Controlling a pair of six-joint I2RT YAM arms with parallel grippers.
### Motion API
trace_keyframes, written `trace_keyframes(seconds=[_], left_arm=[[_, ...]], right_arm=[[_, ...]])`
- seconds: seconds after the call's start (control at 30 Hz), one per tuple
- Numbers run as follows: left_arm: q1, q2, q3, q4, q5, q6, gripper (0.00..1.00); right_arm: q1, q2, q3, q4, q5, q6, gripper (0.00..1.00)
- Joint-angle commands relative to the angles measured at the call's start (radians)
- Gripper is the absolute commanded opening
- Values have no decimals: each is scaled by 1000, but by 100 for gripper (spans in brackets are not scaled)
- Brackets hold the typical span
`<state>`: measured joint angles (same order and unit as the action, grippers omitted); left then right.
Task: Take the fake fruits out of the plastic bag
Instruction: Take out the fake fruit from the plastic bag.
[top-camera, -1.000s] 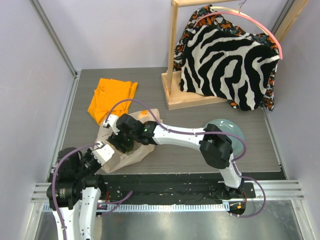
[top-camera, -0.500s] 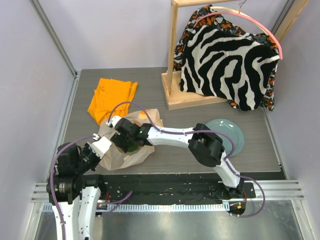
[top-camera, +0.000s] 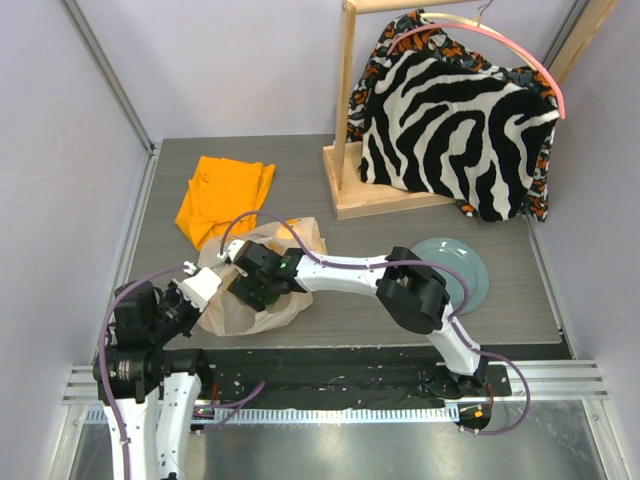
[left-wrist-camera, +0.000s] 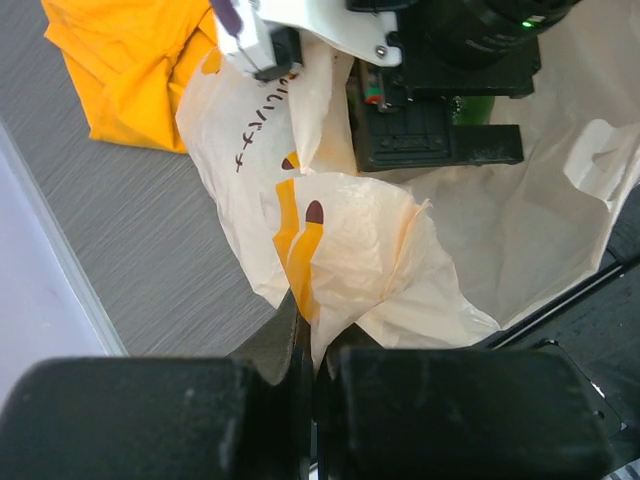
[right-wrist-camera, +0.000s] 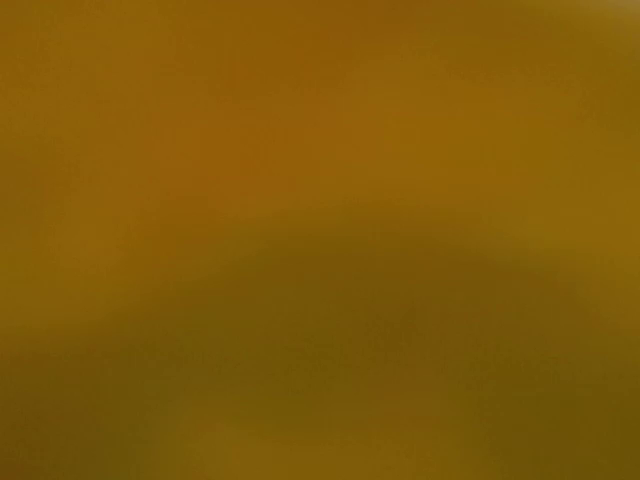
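Observation:
The plastic bag (top-camera: 240, 308) lies crumpled at the near left of the table, beige-white with orange marks. My left gripper (top-camera: 196, 290) is shut on a pinched fold of its edge (left-wrist-camera: 316, 340). The right arm's wrist (top-camera: 262, 276) reaches into the bag's mouth, and its fingers are hidden inside. In the left wrist view the right gripper's black body (left-wrist-camera: 440, 130) fills the bag opening, with a sliver of green (left-wrist-camera: 478, 106) behind it. The fake fruits are otherwise hidden. The right wrist view is a blurred brownish-yellow and shows no jaws.
A folded orange cloth (top-camera: 222, 195) lies just beyond the bag. A grey-green plate (top-camera: 468, 268) sits at the right. A wooden rack (top-camera: 380, 195) with a zebra-patterned garment (top-camera: 450, 120) stands at the back right.
The right arm's wrist has pushed further into the bag, downward. The left gripper has drawn the bag's edge slightly toward the back, still gripping it.

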<state>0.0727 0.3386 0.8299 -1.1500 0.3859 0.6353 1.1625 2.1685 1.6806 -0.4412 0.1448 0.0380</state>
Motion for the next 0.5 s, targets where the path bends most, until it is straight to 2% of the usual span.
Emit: trace_keyframes(seconds=[0.0, 0.07, 0.1, 0.2, 0.3, 0.47], left_arm=[[1, 17, 12, 65, 10, -23, 0], [2, 17, 12, 67, 8, -23, 0], [1, 19, 12, 72, 4, -28, 0], [2, 16, 8, 84, 5, -37, 0], [2, 19, 5, 110, 11, -60, 0], [2, 53, -6, 203, 27, -98, 0]], right_arm=[[-1, -91, -57, -21, -14, -29, 96], [-3, -101, -81, -24, -1, -32, 92], [-3, -114, -103, -22, 4, -32, 80], [-17, -153, -125, 18, 4, -76, 54], [-26, -202, -69, 13, -55, -131, 44], [-78, -317, 82, -43, -270, -147, 41]])
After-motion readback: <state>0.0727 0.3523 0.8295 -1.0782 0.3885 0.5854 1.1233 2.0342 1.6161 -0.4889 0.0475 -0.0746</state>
